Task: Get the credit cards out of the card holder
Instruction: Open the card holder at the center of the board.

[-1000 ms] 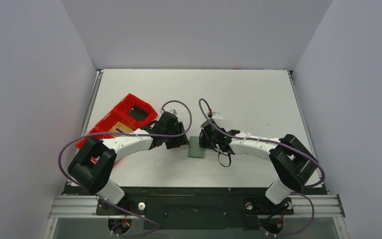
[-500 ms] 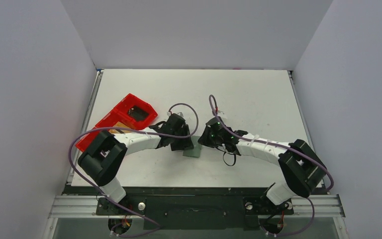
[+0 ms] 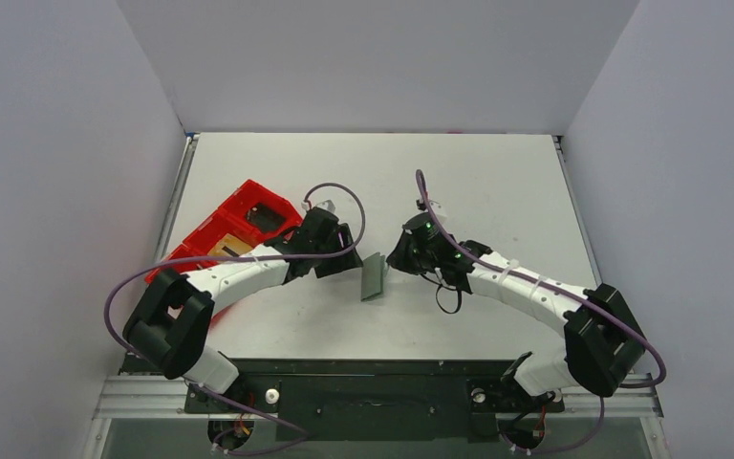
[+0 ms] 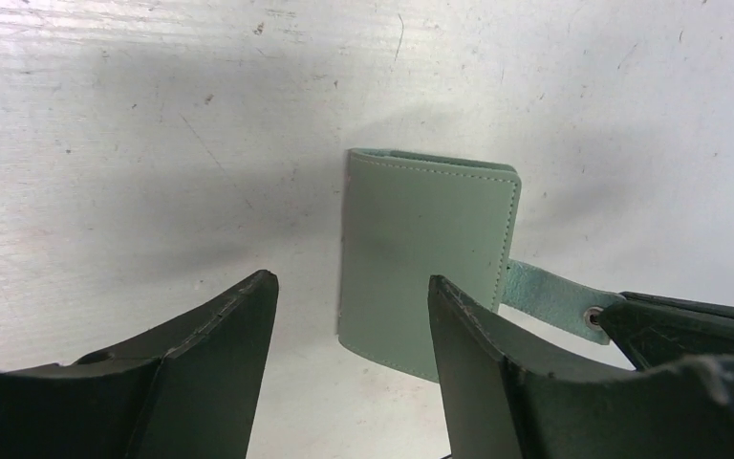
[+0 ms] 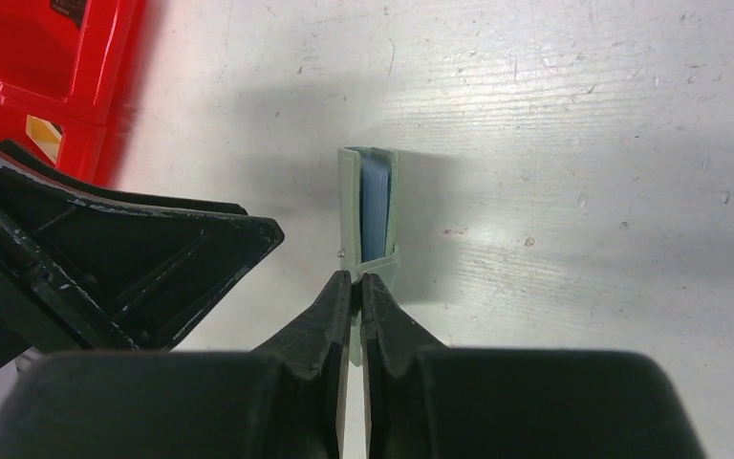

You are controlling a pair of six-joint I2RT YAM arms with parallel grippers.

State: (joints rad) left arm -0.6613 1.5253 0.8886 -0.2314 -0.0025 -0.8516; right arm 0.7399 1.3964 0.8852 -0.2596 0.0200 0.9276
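Top external: card holder (image 3: 374, 277), grey-green, tipped up on edge on the counter (image 3: 478, 182) between both arms; red tray (image 3: 239, 225) at left. Left wrist: left gripper (image 4: 352, 282) part open, empty, holder just ahead; soft stitched cover, light, likely floppy; side tab (image 4: 550, 292). Right wrist: right gripper (image 5: 356, 279) pinched shut on that tab; blue credit card (image 5: 375, 206) inside, thin, probably stiff and slick; best taken by its exposed edge.
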